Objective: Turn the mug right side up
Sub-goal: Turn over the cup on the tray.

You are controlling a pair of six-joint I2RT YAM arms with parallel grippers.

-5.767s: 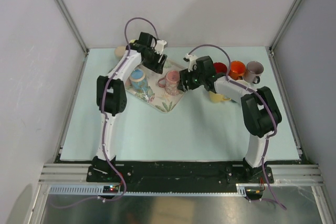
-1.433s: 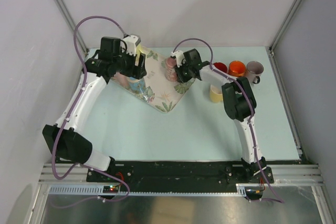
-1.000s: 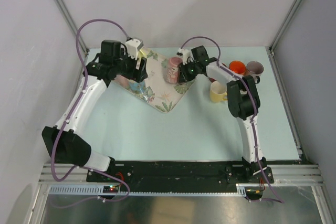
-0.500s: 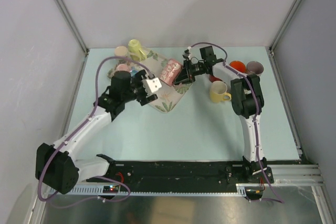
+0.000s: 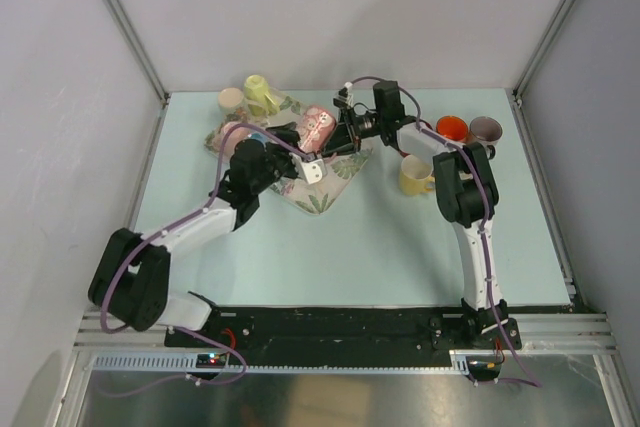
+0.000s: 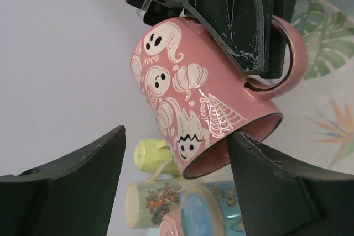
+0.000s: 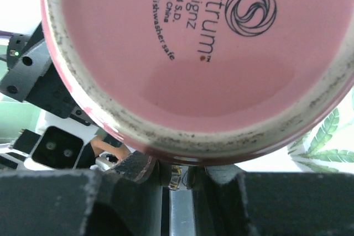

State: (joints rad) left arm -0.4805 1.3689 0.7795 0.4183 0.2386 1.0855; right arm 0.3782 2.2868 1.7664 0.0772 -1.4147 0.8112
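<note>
The pink mug [image 5: 318, 127] hangs off the worktop [image 5: 380, 247], above the 12 o'clock end of the leaf-patterned tray [image 5: 322, 197]. It is tipped over on a slant, neither upright nor fully inverted. The left wrist view shows its mouth angled down toward 5 o'clock, and the right wrist view is filled by its stamped base.

The right gripper [image 5: 345, 129] has its jaws clenched on the mug, seemingly on the wall just beside the handle, though the exact bite is hard to read. The left gripper [image 5: 296, 147] comes in from 7 o'clock with its jaws spread wide and released. The mug is framed between them and they hold nothing.

A yellow-green mug [image 5: 260, 95] and a beige mug [image 5: 231, 99] lie at 10 o'clock from the pink mug. At 3 o'clock from it stand an orange mug [image 5: 451, 130], a mauve mug [image 5: 485, 132] and, nearer, a yellow mug [image 5: 416, 176].
</note>
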